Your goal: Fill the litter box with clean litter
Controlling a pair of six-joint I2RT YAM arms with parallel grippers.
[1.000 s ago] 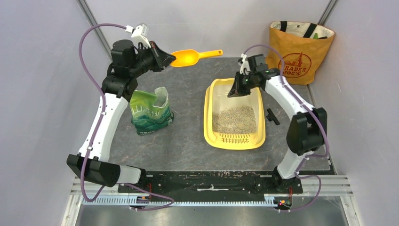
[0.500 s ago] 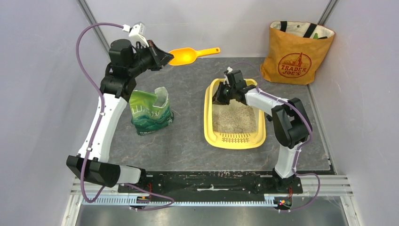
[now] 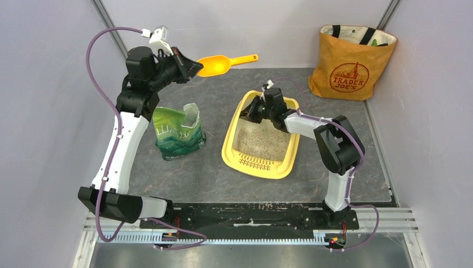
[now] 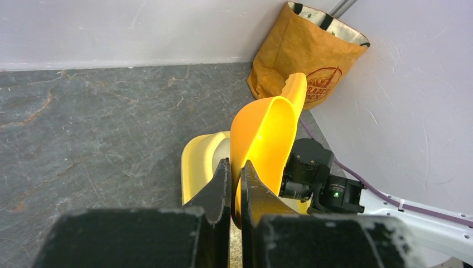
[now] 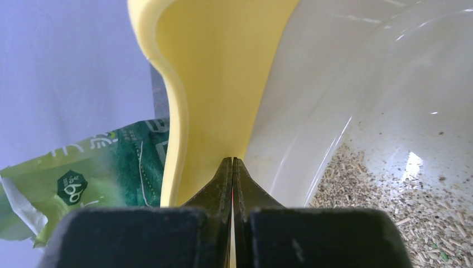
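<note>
Nearest the arm bases: litter box (image 3: pixel 229 146) on the dark grey mat (image 3: pixel 217 173), set askew to the mat's edges, slotted grate (image 3: pixel 259 161) at the near end. Holds clean litter (image 3: pixel 259 142) in a thin grey-beige layer over the pale floor.

Left of the box and well apart from it: crinkly green bag (image 3: pixel 178 134), upright, top open.

At the box's far left corner: right gripper (image 3: pixel 252 110), fingers pressed fully together, tips against the yellow rim at the junction with the inner wall. Whether pinching the rim or only touching it, not clear from the wrist view (image 5: pixel 232 162).

Farther back and to the left, raised above the mat's far edge: left gripper (image 3: pixel 192 67), clamped on the bowl wall of the orange-yellow scoop (image 3: pixel 218 65). Carries the scoop clear of the surface, handle pointing right, away from the fingers.

Far right corner, beside the wall: orange tote bag (image 3: pixel 348 61), upright, well apart from the box.
</note>
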